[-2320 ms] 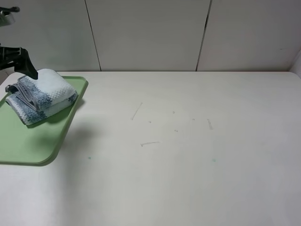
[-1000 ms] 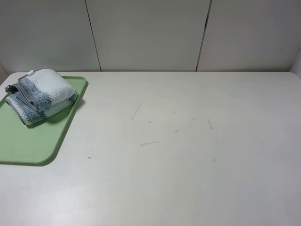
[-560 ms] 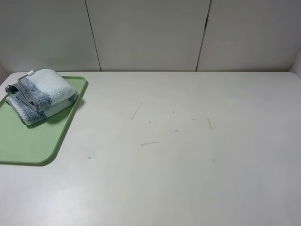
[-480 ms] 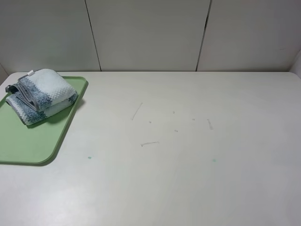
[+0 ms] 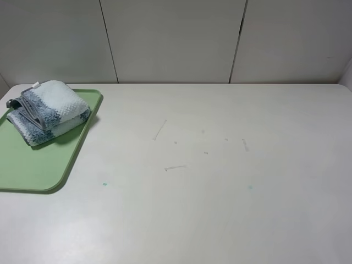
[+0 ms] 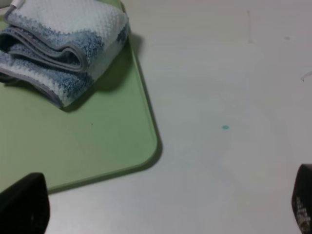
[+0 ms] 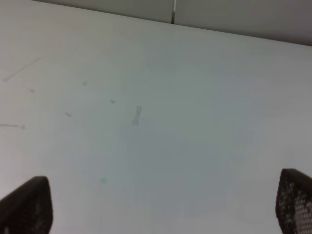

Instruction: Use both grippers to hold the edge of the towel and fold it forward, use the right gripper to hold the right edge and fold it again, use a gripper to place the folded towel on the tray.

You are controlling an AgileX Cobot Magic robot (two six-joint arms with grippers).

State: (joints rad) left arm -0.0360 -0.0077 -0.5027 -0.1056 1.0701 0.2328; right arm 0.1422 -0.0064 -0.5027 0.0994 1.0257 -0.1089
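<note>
The left arm, which a couple of seconds ago reached over the far corner of the tray (image 5: 82,144) beside the folded towel (image 5: 48,111), has now withdrawn out of the exterior high view, leaving the towel resting alone on the tray; judging from that, both folds and the placement look finished and nothing seems left but to stay clear. The left gripper (image 6: 161,207) has its fingers (image 6: 23,204) wide apart and holding nothing, with the towel lying well beyond the fingertips and off toward the one that overlaps the tray, while the tray's rounded near corner sits ahead of the gap between the fingers. The right gripper (image 7: 158,204) likewise has its fingers (image 7: 24,207) spread and empty, with only bare, lightly scuffed surface (image 7: 161,122) between and beyond them. The high view shows the whole layout, towel near the tray's far end, but neither gripper; the left wrist view alone shows the layered grey hem (image 6: 58,51) and nubby weave up close, and the right wrist view shows no towel or tray at all.
</note>
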